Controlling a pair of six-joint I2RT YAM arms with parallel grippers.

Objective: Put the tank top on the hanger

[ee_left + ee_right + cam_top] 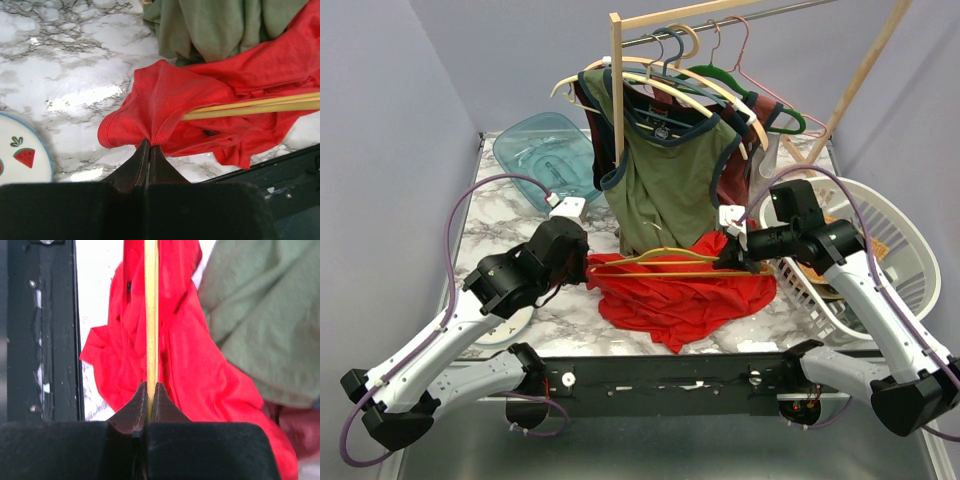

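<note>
The red tank top [680, 292] lies bunched on the marble table near its front edge. The thin yellow hanger [660, 262] lies across its top, one end tucked inside the fabric. My left gripper [586, 270] is shut on a fold of the tank top [165, 110] at its left end, where the hanger [260, 106] comes out of the cloth. My right gripper [725, 260] is shut on the hanger's right end [151, 315], with the tank top [200, 365] draped below and around it.
An olive-green top [665, 185] hangs on a wooden rack with several other hangers just behind the tank top. A white laundry basket [895, 250] stands at right. A blue lid [542, 152] lies at back left, a plate [20, 157] at front left.
</note>
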